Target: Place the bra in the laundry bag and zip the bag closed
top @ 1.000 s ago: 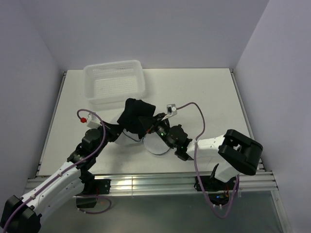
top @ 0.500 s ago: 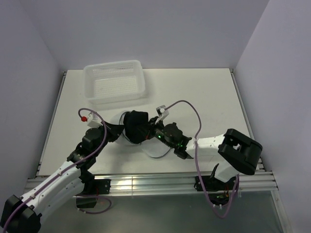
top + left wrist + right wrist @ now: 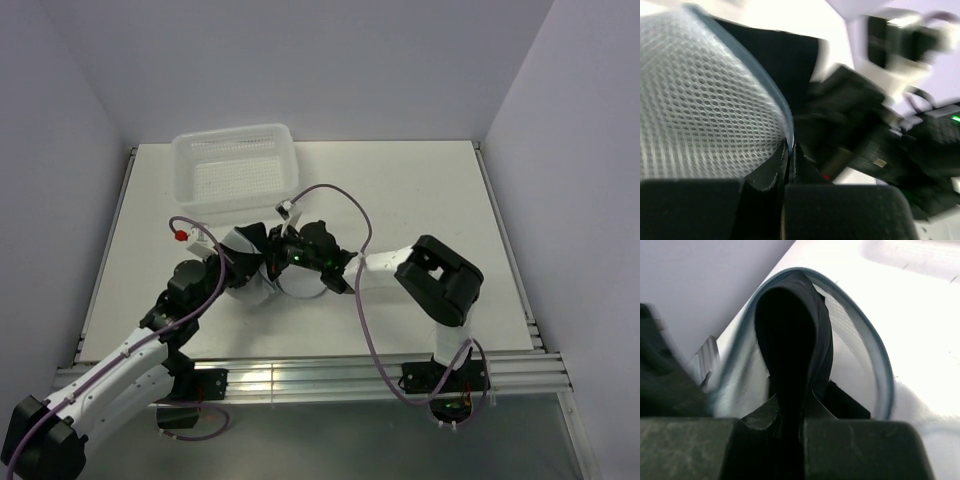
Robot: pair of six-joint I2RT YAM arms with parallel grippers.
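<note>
The laundry bag point(image 3: 705, 110), white mesh with a dark zipper rim point(image 3: 875, 350), lies at the table's near left point(image 3: 300, 283). My left gripper point(image 3: 790, 150) is shut on its rim and holds the mouth up; from above it sits at the bag's left side point(image 3: 240, 270). The black bra point(image 3: 790, 335) hangs bunched between the fingers of my right gripper point(image 3: 790, 405), which is shut on it. The bra reaches through the ring of the rim into the bag. In the left wrist view the bra point(image 3: 775, 55) shows dark behind the rim. From above, my right gripper point(image 3: 272, 255) is over the bag's mouth.
A white perforated plastic basket point(image 3: 238, 170) stands at the back left, just beyond the bag, and its edge shows in the right wrist view point(image 3: 910, 255). The right forearm point(image 3: 385, 265) stretches leftwards across the table's middle, with purple cables looping over both arms.
My right gripper has swung left and down with the bra, from a bunch above the bag into the bag's mouth. The left gripper keeps its hold on the rim.
</note>
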